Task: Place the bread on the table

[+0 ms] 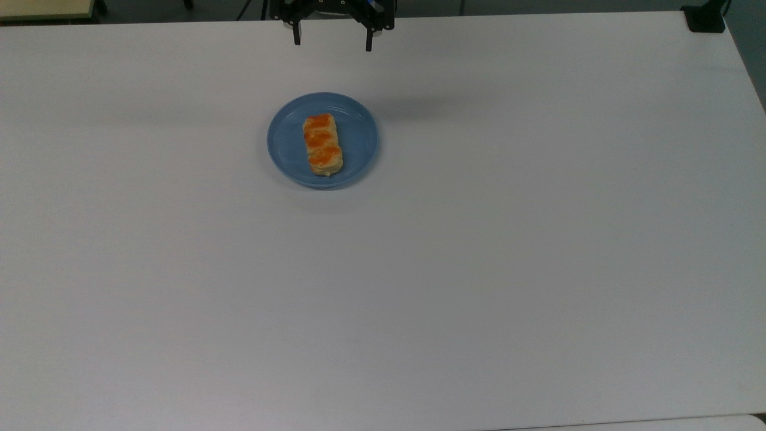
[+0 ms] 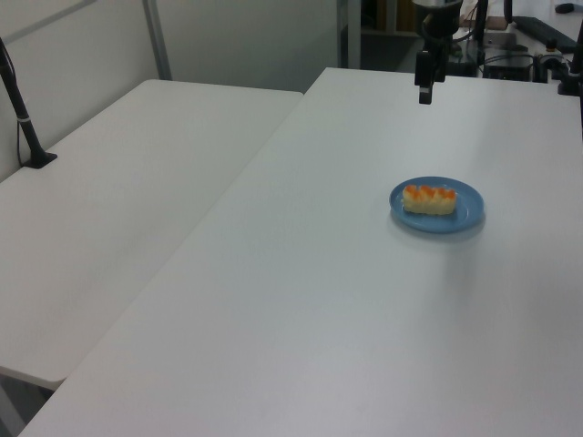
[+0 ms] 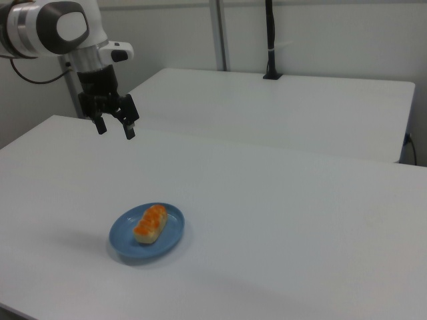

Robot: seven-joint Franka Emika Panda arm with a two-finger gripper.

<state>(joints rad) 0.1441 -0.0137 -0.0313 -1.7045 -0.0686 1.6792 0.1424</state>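
Nothing done yet, by look of it. Bread (image 1: 322,144) on blue plate (image 1: 284,149), upper centre of top view. Gripper (image 1: 332,41) at top edge, high above table (image 1: 479,269), jaws wide, empty. Left: reach, grasp, lift, set down off plate.

The table (image 1: 479,269) had a smooth, matt white top that looked like laminate, with only soft shadows on it. At the bread's (image 1: 322,144) top, three orange-brown bumps looked glazed and slightly shiny, while its pale-tan sides looked dull and soft. The blue plate (image 1: 353,155) under it looked like smooth plastic or glazed ware with a faint sheen along its rim toward 12 o'clock in the top view. The gripper (image 3: 116,127) was matt black, its fingers hard-looking, below a glossy white arm shell (image 3: 47,27).
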